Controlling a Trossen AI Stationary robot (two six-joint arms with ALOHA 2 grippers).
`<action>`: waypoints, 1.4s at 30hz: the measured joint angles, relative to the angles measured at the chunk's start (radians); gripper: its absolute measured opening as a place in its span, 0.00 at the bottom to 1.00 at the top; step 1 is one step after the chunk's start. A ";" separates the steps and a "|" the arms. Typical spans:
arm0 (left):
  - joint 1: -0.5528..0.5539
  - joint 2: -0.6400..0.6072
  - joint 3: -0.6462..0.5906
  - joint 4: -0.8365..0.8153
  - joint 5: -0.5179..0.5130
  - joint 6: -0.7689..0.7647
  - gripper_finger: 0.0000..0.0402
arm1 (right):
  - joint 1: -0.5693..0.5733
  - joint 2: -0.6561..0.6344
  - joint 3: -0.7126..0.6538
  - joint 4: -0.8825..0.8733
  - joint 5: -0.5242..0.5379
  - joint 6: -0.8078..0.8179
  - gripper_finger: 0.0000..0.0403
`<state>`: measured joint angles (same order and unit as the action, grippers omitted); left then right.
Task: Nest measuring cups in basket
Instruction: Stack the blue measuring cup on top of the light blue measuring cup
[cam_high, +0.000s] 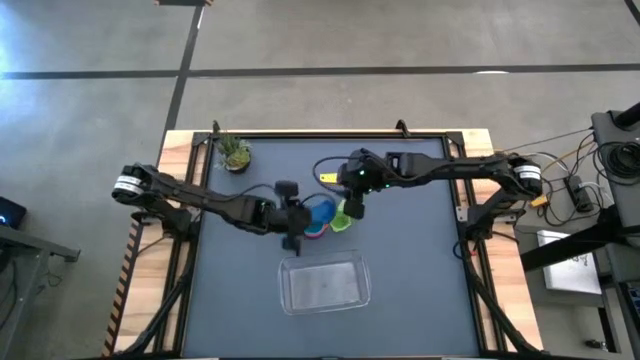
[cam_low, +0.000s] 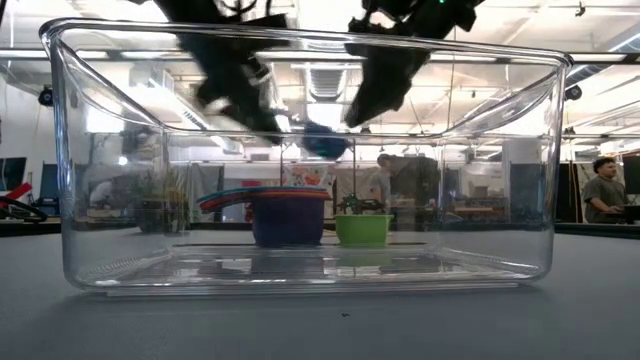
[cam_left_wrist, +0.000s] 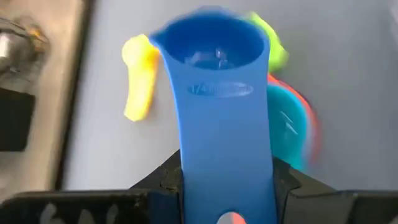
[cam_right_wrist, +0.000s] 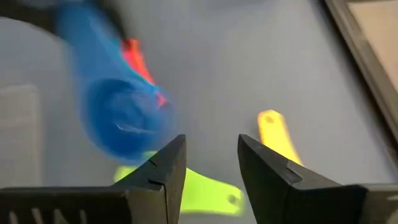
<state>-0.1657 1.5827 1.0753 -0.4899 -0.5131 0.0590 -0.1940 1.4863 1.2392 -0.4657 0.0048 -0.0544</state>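
Observation:
My left gripper (cam_high: 292, 216) is shut on a blue measuring cup (cam_left_wrist: 211, 68), held in the air at the table's middle (cam_low: 325, 140). Just below it a small stack of cups (cam_low: 288, 215) showing teal and red (cam_left_wrist: 295, 124) stands on the table. A green cup (cam_high: 343, 220) and a yellow cup (cam_right_wrist: 277, 134) rest beside the stack. My right gripper (cam_right_wrist: 211, 162) hangs open above the green cup, with nothing between its fingers. The clear basket (cam_high: 323, 283) sits nearer the table's front edge. My left gripper pinches the blue cup's flat handle (cam_left_wrist: 227, 186) between its two fingers, one on each long edge. The handle runs straight out along the fingers, with the bowl (cam_left_wrist: 211, 43) at the far end and its hollow facing up. The cup is lifted clear of the table.
A small potted plant (cam_high: 235, 153) stands at the table's far left. The table has a raised dark frame (cam_high: 330, 135) along its edges. A person (cam_low: 603, 185) is in the room beyond the table.

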 joint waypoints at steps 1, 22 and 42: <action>-0.009 -0.001 -0.010 -0.007 0.007 -0.020 0.24 | 0.000 -0.009 -0.001 -0.006 0.004 0.000 0.34; -0.057 -0.121 -0.295 0.270 0.034 -0.294 0.24 | 0.004 -0.050 -0.042 -0.005 0.002 0.003 0.33; -0.053 -0.152 -0.433 0.459 0.086 -0.365 0.53 | 0.004 -0.050 -0.063 -0.008 -0.001 -0.004 0.31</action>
<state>-0.2192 1.4311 0.6425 -0.0309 -0.4266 -0.3058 -0.1902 1.4361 1.1763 -0.4732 0.0036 -0.0585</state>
